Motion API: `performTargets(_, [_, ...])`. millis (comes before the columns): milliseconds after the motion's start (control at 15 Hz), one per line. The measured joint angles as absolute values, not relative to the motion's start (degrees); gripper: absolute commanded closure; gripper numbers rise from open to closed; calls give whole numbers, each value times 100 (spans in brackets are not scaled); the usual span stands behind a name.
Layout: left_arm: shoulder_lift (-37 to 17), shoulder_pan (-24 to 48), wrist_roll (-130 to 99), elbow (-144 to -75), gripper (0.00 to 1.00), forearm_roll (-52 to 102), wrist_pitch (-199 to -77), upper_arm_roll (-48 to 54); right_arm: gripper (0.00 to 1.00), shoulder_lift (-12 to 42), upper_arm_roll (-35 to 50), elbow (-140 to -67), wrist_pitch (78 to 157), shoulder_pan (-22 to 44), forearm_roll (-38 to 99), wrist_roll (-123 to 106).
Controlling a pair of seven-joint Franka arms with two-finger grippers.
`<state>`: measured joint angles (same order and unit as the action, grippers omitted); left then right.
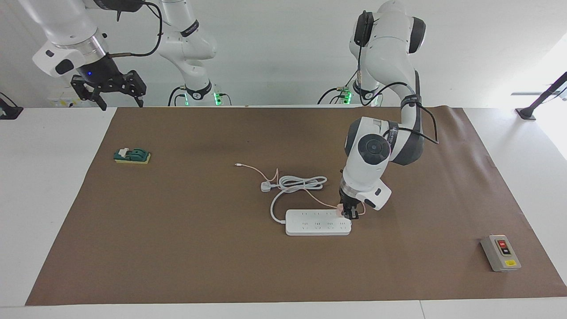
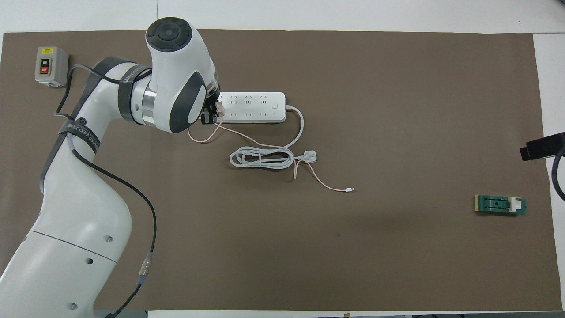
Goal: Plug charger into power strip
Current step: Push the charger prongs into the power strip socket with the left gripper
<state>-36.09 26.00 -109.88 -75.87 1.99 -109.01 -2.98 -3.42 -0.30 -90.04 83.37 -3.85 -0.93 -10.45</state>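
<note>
The power strip [image 1: 318, 222] [image 2: 256, 107] lies flat in the middle of the brown mat, its thick white cord looping toward the robots. My left gripper [image 1: 350, 215] [image 2: 211, 115] points down at the strip's end toward the left arm's side, shut on the pale-pink charger [image 1: 339, 211] [image 2: 219, 108]. The charger sits right at the strip's top face; its prongs are hidden. Its thin pink cable [image 1: 257, 169] [image 2: 326, 183] trails across the cord. My right gripper [image 1: 123, 105] [image 2: 540, 146] hangs open, raised by the mat's edge near the right arm's base.
A white three-pin plug [image 1: 266, 186] [image 2: 310, 156] and coiled cord lie just nearer the robots than the strip. A grey switch box [image 1: 500, 252] [image 2: 50, 66] sits at the left arm's end, a green block [image 1: 132, 155] [image 2: 500, 205] at the right arm's end.
</note>
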Motion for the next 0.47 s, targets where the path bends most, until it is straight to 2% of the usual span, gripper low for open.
performTargets(468, [-3677,2657,-10988,-7671,100,124,-11030,-326,0,-342,-30,-9004,8337,-385,-93,-1045])
